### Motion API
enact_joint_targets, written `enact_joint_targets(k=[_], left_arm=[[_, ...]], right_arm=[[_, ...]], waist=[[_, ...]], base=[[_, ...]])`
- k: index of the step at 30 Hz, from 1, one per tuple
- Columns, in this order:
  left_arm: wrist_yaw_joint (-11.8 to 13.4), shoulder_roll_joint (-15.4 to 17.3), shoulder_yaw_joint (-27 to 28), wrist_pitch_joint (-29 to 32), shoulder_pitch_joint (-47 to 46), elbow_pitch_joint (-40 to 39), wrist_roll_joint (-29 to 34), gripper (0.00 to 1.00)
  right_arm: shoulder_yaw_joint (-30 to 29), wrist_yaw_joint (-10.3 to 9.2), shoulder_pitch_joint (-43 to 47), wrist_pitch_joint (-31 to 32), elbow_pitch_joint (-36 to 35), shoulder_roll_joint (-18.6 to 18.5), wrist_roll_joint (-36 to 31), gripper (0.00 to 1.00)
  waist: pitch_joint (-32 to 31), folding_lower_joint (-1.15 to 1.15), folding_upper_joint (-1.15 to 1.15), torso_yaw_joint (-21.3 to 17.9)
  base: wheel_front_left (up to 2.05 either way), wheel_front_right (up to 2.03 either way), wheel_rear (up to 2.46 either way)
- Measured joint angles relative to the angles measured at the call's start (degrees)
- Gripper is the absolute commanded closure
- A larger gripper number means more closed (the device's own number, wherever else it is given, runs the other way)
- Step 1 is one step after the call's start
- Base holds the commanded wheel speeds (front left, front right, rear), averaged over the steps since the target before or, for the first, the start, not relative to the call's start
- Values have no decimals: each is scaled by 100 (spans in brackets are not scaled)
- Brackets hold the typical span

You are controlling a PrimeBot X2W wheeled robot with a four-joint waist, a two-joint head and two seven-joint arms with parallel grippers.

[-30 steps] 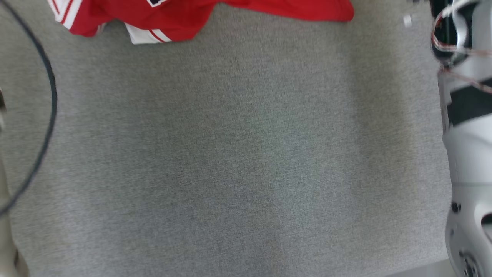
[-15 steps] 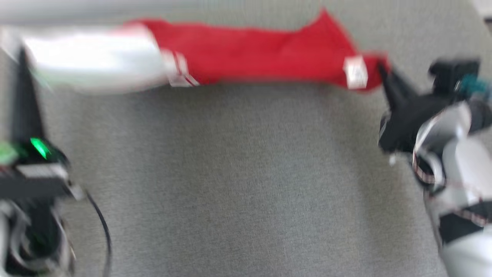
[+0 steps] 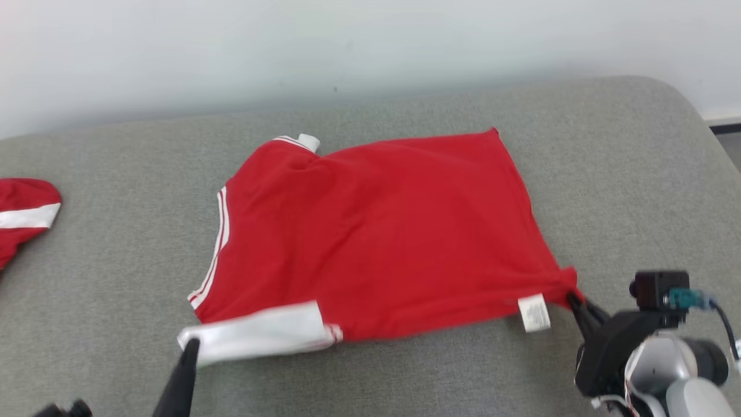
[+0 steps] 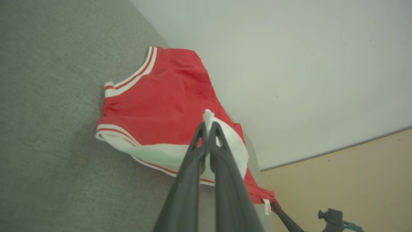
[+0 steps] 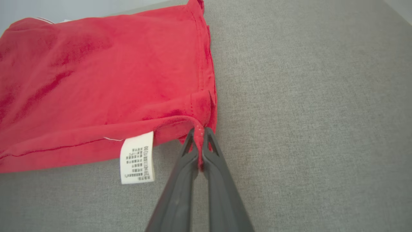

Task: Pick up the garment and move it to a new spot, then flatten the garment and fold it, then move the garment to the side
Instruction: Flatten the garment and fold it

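The left claw [image 3: 190, 346] pinches the white sleeve band [image 3: 260, 333] of a red garment [image 3: 370, 231]; the right claw [image 3: 570, 296] pinches its opposite near corner beside a care label [image 3: 534, 313]. The garment spreads between and beyond them on a grey cushion [image 3: 405, 376].

Two garments: shirt [image 3: 376, 231] held by left claw [image 3: 190, 347] and right claw [image 3: 572, 297], other garment [image 3: 23, 214] left of both; one label [image 3: 534, 313].

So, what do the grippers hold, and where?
Both hold the red garment: the left gripper pinches its white band, the right gripper its hem corner beside the care label.
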Motion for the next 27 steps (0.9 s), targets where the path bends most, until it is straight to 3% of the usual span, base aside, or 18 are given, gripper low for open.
enact_joint_targets(k=[12,20,27], left_arm=[[49,221,-320,655,1224,343,-453,100],[48,232,-522,950,1469,435,-598,100],[81,465,-580,1209,1701,522,-644,100]], right_arm=[[-390,0,1032,464,-294,219,-315,100],[-795,0,1457,813,-449,363,-514,100],[-1012,0,1868,1365,-893,359,-547,100]], waist=[[-376,1,1,145],[-435,2,1,203],[-450,2,1,206]], base=[[0,0,0],[0,0,0],[0,0,0]])
